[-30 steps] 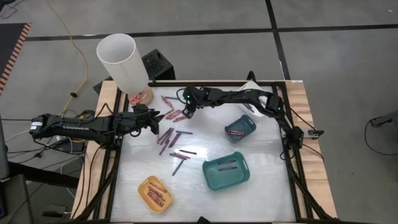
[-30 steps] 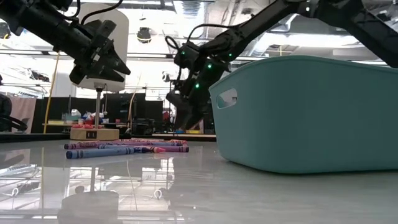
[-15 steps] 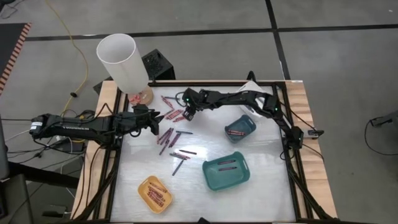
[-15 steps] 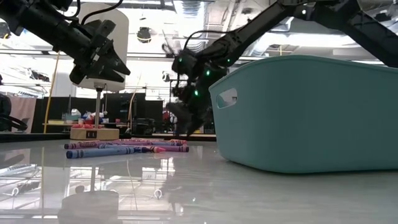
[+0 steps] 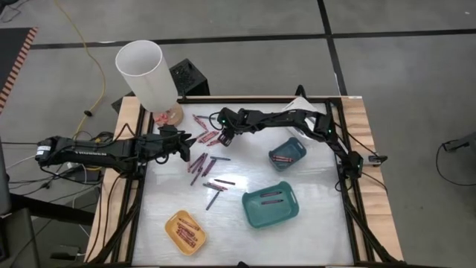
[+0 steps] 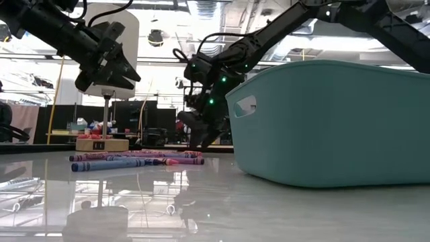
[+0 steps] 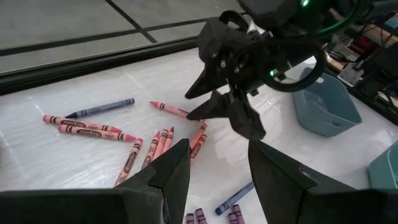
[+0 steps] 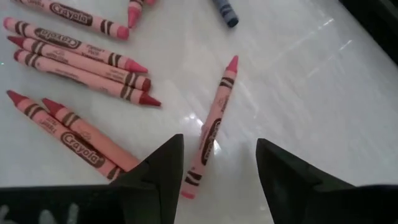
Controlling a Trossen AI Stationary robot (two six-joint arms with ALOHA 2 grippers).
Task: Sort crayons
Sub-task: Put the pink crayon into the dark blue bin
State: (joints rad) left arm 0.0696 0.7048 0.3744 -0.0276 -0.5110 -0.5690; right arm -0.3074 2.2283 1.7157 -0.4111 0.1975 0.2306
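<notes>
Several crayons lie flat on the white table: a pink and red cluster (image 5: 206,138), purple ones (image 5: 199,161) and dark ones (image 5: 220,183). My right gripper (image 5: 222,138) is low over the far cluster and open. In the right wrist view its fingers (image 8: 158,168) stand on either side of one pink crayon (image 8: 212,127), with no touch showing. Other red and pink crayons (image 8: 74,59) lie beside it. My left gripper (image 5: 190,141) hangs open above the table, left of the cluster, with nothing between its fingers (image 7: 169,177).
A tall white cylinder (image 5: 146,73) stands at the far left corner. A yellow tray (image 5: 185,231) sits near the front, a large teal tray (image 5: 270,206) at right front and a smaller blue-teal tray (image 5: 287,152) behind it, each holding crayons. Black rails edge the table.
My right gripper has sunk a little toward the pink crayons at the far cluster. The crayons and my left arm have kept still.
</notes>
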